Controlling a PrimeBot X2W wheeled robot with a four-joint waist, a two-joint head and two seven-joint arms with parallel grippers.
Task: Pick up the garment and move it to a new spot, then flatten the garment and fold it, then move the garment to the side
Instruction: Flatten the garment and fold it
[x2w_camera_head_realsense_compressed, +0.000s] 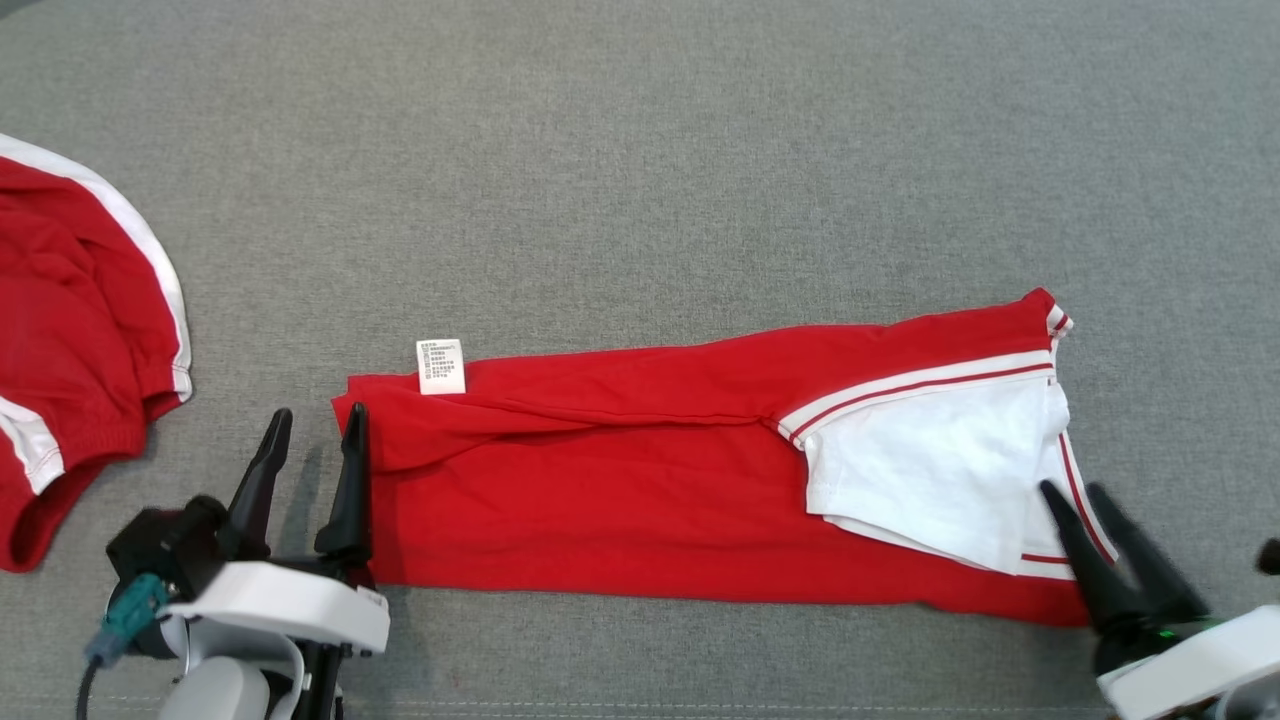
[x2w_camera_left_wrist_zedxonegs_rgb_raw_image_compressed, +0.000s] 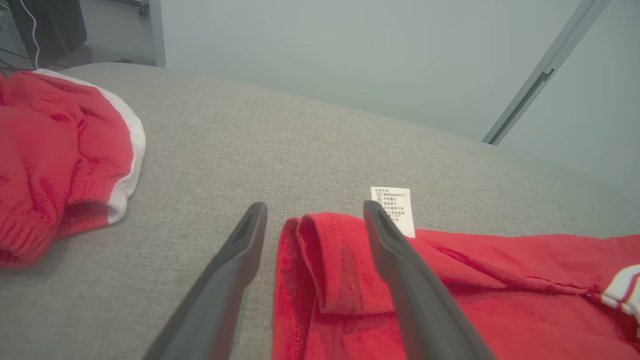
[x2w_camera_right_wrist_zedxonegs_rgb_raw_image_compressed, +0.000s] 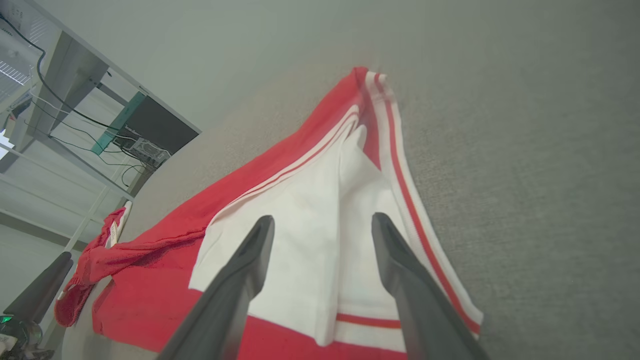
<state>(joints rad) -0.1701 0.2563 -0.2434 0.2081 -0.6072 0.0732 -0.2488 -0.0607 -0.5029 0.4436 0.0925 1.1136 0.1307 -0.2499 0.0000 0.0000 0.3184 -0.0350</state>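
The folded red shirt (x2w_camera_head_realsense_compressed: 620, 480) lies flat across the grey upholstery (x2w_camera_head_realsense_compressed: 640, 180), the left gripper (x2w_camera_head_realsense_compressed: 320, 415) at its hem end and the right gripper (x2w_camera_head_realsense_compressed: 1072, 490) over its white sleeve, both spread wide and empty.

Field note: I see one white care label (x2w_camera_head_realsense_compressed: 441, 366) on the garment (x2w_camera_head_realsense_compressed: 620, 480) hem, just beyond the left gripper (x2w_camera_head_realsense_compressed: 320, 413) fingertips. Rows of small print, too fine to read.

red garment (x2w_camera_head_realsense_compressed: 620, 480), white red-striped trim (x2w_camera_head_realsense_compressed: 915, 385); white tag (x2w_camera_head_realsense_compressed: 441, 366), print maybe black; grey surface (x2w_camera_head_realsense_compressed: 640, 150).
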